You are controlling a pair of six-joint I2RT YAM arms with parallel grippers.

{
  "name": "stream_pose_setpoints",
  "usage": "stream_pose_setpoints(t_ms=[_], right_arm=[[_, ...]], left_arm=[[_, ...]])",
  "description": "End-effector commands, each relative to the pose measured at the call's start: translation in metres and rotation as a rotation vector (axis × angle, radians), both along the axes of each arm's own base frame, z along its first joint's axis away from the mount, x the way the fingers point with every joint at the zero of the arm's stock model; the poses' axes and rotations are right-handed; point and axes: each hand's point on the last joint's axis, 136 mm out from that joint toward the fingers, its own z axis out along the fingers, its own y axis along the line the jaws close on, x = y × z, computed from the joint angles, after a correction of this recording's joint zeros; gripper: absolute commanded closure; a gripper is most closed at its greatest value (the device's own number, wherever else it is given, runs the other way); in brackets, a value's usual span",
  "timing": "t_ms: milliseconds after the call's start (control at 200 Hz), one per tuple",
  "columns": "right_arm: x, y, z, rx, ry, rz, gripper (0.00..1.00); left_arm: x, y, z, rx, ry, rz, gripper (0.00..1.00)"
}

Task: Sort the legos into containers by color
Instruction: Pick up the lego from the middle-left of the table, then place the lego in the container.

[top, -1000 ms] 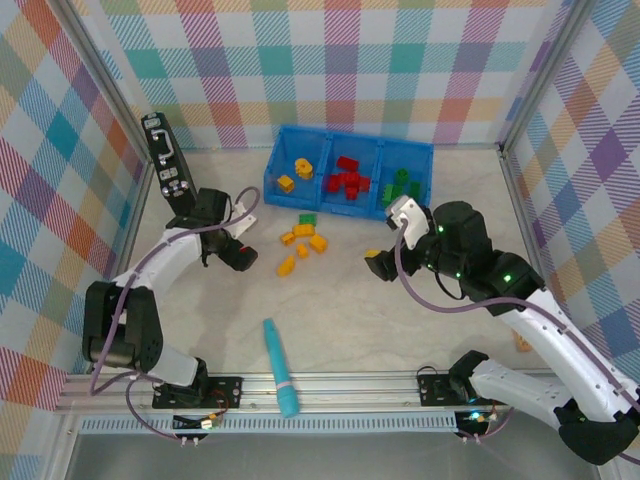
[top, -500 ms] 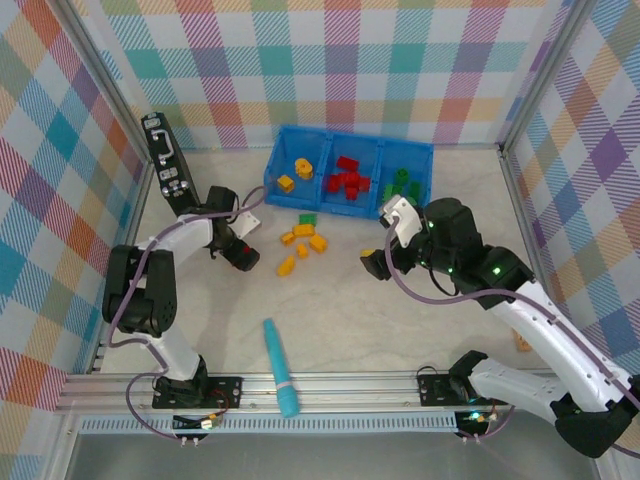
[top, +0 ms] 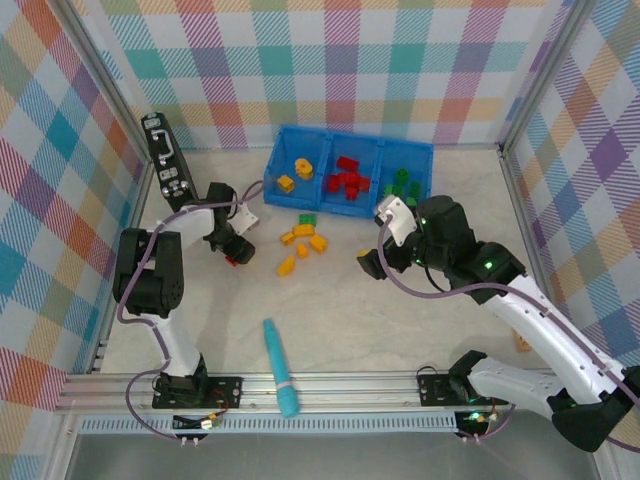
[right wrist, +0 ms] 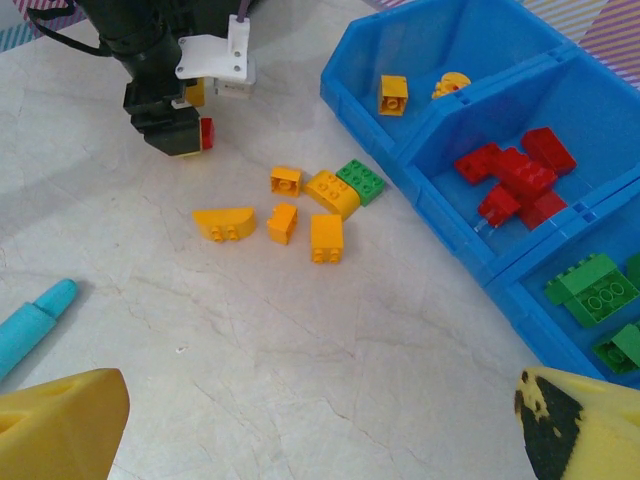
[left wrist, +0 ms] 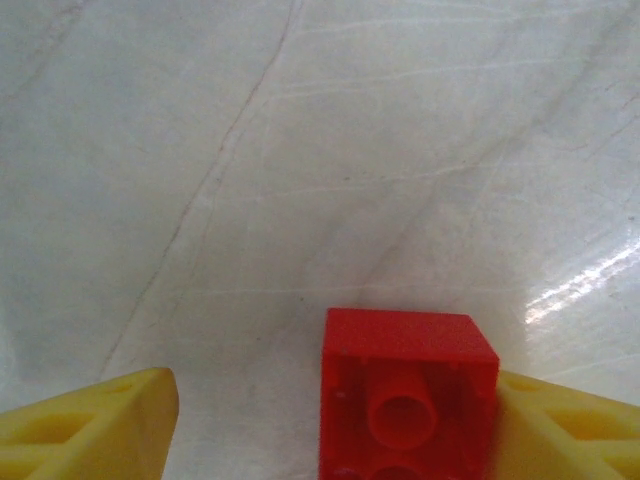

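One red brick (left wrist: pixel 408 395) sits between the fingers of the left pincer (top: pixel 233 252), at the left of the worktop (top: pixel 330 310) in the top view. It is apart from the loose yellow-orange bricks (top: pixel 302 240) and the single green brick (top: pixel 308 219), which lie just below the blue bin (right wrist: pixel 440 220). The left pincer is part-way closed: the brick touches the lower-right finger (left wrist: pixel 570 430) in the wrist frame, while the lower-left finger (left wrist: pixel 90 425) stands clear of it, so nothing is clamped yet. The right pincer (right wrist: pixel 320 420) gapes wide and empty near the bin's green end.

Risk: contact on one side only may shove or twist the brick as the gap closes. The skewed, shallow hold could then slip on the way to the middle compartment, where the red bricks (top: pixel 345 180) lie.

Orientation: the face with round sockets looks toward the wrist camera. The long axis seems to run down the frame, along the fingers, but the lower end is cropped.
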Motion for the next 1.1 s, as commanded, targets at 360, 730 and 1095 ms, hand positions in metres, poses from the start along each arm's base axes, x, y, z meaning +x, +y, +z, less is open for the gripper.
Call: stream_pose_setpoints(t_ms=[360,730,1095], right_arm=[[0.007,-0.003,0.02,0.004,-0.089,-0.019,0.01],[0.01,-0.004,0.021,-0.002,-0.104,-0.032,0.01],[0.004,-0.009,0.038,0.027,-0.152,-0.029,0.01]], left_arm=[[-0.031,-0.017,0.005,-0.135,0.108,0.139,0.64],[0.037,-0.19,0.2,-0.361,-0.375,-0.044,0.7],[0.141,-0.317,0.231,-0.55,-0.699,0.022,0.72]])
